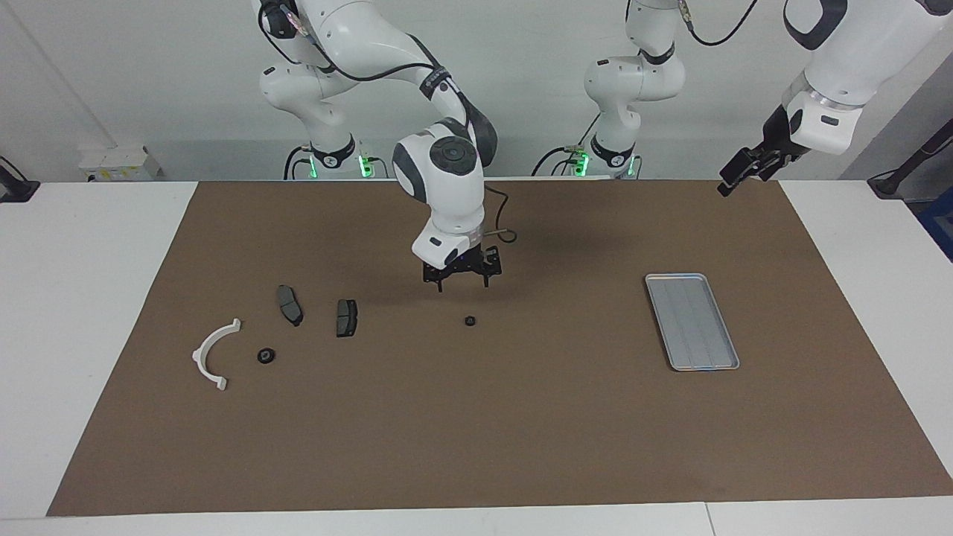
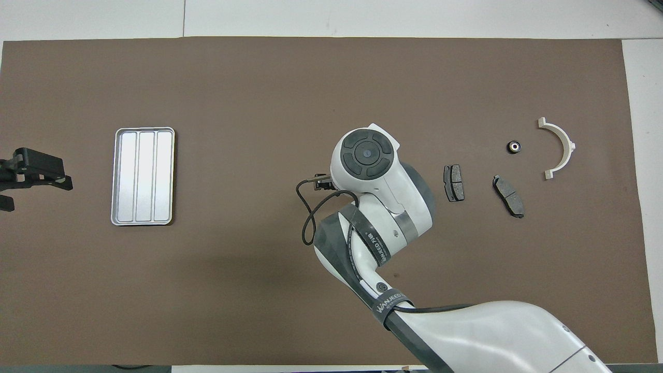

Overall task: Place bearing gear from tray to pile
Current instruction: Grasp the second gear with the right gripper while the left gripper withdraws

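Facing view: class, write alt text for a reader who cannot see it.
The right gripper hangs open above a small black gear lying mid-mat. Toward its end lie two brake pads, another gear and a white bracket; the tray is empty.

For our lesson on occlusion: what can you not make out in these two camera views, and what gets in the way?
- Overhead view: the lone gear is hidden under the right arm's wrist; only the facing view shows it.
- Overhead view: the right gripper is mostly covered by that same wrist.
- Overhead view: the left gripper is cut off by the picture's edge.
- Both views: the second gear, beside the white bracket, is too small to show teeth.
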Available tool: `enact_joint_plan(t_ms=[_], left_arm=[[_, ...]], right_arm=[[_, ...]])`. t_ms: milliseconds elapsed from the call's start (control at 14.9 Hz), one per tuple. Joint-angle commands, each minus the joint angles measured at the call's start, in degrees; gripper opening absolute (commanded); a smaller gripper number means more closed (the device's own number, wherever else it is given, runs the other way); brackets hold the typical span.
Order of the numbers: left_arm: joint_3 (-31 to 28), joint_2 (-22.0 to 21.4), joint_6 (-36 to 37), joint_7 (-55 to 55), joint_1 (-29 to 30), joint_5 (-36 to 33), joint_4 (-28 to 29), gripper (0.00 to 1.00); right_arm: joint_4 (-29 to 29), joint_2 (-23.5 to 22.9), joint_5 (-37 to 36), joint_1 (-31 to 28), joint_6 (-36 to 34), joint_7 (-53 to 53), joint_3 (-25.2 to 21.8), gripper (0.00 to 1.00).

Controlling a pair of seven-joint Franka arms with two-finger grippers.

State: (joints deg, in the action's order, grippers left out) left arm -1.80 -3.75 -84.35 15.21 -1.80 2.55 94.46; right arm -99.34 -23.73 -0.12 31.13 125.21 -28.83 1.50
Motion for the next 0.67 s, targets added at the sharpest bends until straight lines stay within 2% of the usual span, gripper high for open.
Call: enact_joint_plan(t_ms=[0,134,335,603], left_arm=[[0.75,-0.99,-1.26,-1.07,0.83,-0.35,1.43,1.00],[0.57,-0.99,-1.60,-1.59,0.75,-0.09,1.78,1.00],[0.66,-0.64,-6.52,-1.41,0.31,-0.18,1.87,1.00],[0.75,-0.47,-6.88,-2.91,0.66,-0.35,1.69,1.00]], right_arm=[[0.99,-2.19,-0.93,-0.37,1.87,-0.78,0.09,0.95],[0.99,-2.89,-0.93,-0.29,2.75,-0.78,0.09,0.93],[0.99,-3.86,-0.84,-0.29,4.50,-0.78,0.09,0.92],[2.13,-5.71,-0.84,-0.37,5.74,-0.87,0.09,0.92]])
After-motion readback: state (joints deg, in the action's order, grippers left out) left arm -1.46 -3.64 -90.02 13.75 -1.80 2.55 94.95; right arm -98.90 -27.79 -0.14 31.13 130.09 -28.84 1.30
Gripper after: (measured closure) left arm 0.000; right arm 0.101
